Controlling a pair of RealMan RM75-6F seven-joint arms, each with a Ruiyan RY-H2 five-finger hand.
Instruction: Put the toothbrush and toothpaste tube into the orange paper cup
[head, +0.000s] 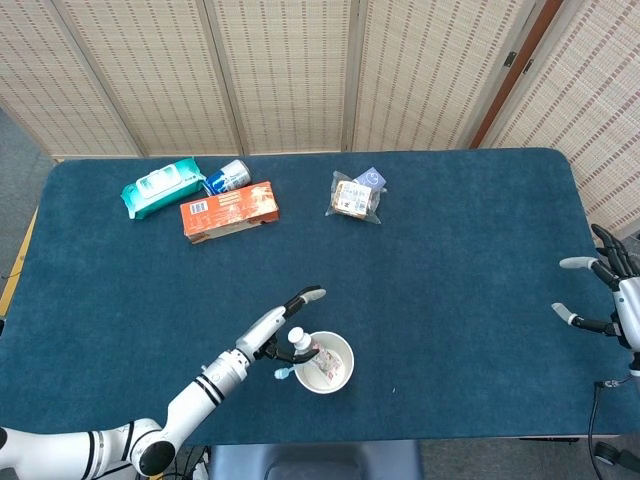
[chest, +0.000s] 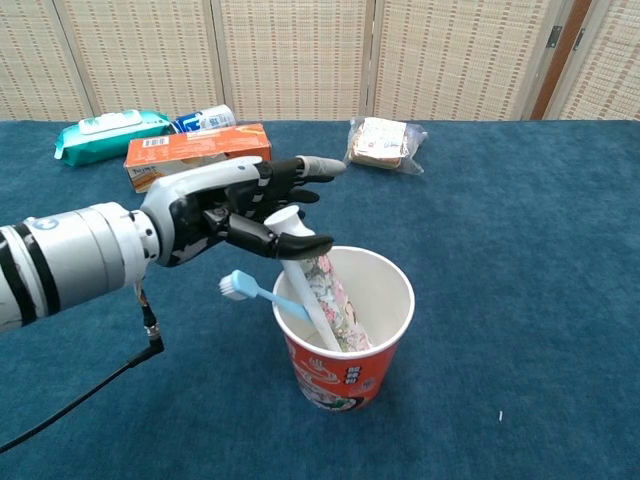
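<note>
1. The table (head: 450, 240) was covered by a dark blue cloth, and a woven folding screen (head: 290, 70) was seen behind it.
2. The left hand (chest: 225, 212) was held just above and beside the cup's near-left rim, fingers spread and extended, nothing gripped; whether a fingertip touched the tube's cap cannot be told.
3. The right hand (head: 610, 295) was seen only in the head view at the table's right edge, well apart from everything else, fingers apart and nothing held.
4. The orange paper cup (chest: 345, 355) stood upright near the table's front edge.
5. An orange carton (chest: 197, 155) was lying at the far left, between the wipes and the cup's side of the table.
6. A green wipes pack (chest: 108, 135) was lying just beside the carton, at the far left.
7. The toothpaste tube (chest: 315, 285) was leaning in the cup, its white cap up and tilted to the left.
8. A clear snack bag (chest: 383, 143) was lying at the far middle.
9. A small blue-and-white can (chest: 205, 120) was lying on its side behind the carton.
10. The toothbrush (chest: 260, 292) was resting in the cup, its blue head poking out over the left rim.
</note>
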